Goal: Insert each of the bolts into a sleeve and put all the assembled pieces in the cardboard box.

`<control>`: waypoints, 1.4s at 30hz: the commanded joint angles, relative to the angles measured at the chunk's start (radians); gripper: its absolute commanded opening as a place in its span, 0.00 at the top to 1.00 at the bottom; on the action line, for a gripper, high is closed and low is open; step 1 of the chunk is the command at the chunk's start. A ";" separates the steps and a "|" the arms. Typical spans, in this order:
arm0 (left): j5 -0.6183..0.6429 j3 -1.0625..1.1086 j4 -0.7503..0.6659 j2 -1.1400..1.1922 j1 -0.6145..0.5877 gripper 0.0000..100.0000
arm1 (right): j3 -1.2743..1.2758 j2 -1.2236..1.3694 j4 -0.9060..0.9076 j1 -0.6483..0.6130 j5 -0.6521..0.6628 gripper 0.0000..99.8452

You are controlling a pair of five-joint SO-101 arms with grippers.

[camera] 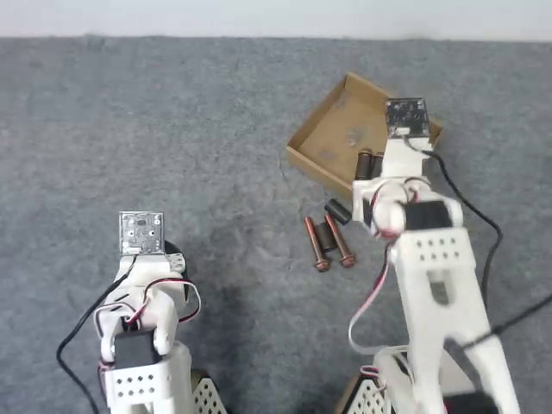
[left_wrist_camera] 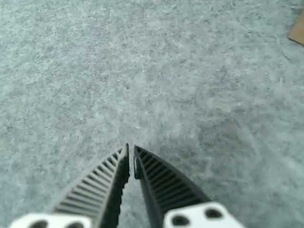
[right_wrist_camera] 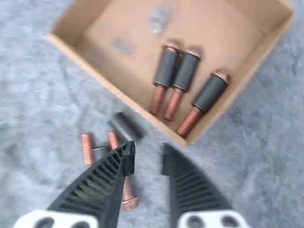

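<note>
Brown cardboard box [right_wrist_camera: 213,33] sits far right on the fuzzy grey table [left_wrist_camera: 190,71]. Three finished pieces lie inside, side by side [right_wrist_camera: 167,71], each a copper bolt pushed through a dark round sleeve. Just near of the box, two bare bolts [camera: 315,241] and two loose sleeves [camera: 336,210] lie on the table. The right pincer [right_wrist_camera: 146,147] hangs over them, partly open and holding nothing. The left pincer [left_wrist_camera: 131,148] is at the near left, almost closed, gripping nothing.
</note>
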 commanded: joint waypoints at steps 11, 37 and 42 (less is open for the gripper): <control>-0.012 -0.016 0.003 -0.018 -0.008 0.99 | 0.110 -0.150 0.007 -0.196 0.204 0.95; -0.012 -0.016 0.003 -0.018 -0.008 0.99 | 0.106 0.191 -0.168 -0.087 0.628 0.94; -0.012 -0.016 0.003 -0.018 -0.008 0.99 | 0.106 0.199 -0.217 -0.085 0.632 0.94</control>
